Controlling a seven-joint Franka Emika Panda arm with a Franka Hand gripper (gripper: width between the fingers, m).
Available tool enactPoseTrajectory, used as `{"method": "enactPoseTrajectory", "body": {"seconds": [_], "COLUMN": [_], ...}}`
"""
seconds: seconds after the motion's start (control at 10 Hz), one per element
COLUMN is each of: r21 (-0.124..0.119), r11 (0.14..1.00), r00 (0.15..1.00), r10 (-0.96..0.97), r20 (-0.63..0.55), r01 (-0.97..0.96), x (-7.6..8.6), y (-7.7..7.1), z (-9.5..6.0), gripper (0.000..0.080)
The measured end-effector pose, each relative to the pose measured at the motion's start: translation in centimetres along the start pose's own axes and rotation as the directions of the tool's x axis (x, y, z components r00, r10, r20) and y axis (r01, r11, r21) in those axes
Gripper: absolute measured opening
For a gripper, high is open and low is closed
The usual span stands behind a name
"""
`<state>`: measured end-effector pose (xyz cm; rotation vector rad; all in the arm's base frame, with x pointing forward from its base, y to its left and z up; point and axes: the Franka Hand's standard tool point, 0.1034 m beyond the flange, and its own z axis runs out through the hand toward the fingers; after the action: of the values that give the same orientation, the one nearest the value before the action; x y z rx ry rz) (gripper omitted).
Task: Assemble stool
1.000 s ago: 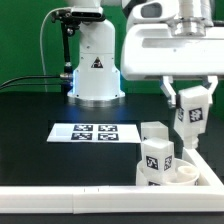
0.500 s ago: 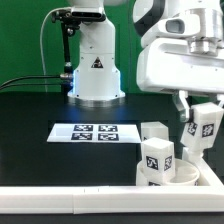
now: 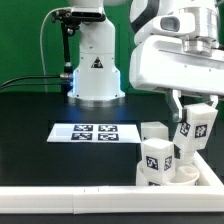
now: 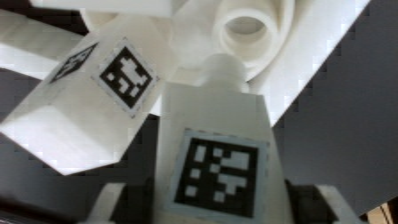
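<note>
You see: end effector (image 3: 190, 128) clamped on white chunky plastic tagged leg (image 3: 193, 128), above round white disc seat (image 3: 186, 176); two legs (image 3: 157, 158) upright in seat.

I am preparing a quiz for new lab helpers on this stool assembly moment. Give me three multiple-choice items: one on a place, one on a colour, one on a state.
1. Where does the marker board lie in the exterior view?
A. on the black table, left of the stool parts
B. on top of the seat
C. in the gripper

2. What colour is the leg in the gripper?
A. black
B. white, with black-and-white tags
C. blue

3. What is the gripper's state?
A. wide open, empty
B. out of view
C. shut on a leg

Answers: 1 A, the board lies flat left of the seat; 2 B, the wrist view shows the white tagged leg; 3 C, the gripper clamps the leg off the table.
</note>
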<state>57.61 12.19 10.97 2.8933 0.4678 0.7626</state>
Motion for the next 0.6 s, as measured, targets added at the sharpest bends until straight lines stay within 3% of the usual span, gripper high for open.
{"method": "enactPoseTrajectory", "body": {"seconds": [0.6], "r21": [-0.002], "r11": [0.999], "r00": [0.999], "r10": [-0.039], "r20": [0.015], "r01": [0.039], "x": [-1.5], "y": [-1.1], "z": [1.5], "gripper": [0.0323]}}
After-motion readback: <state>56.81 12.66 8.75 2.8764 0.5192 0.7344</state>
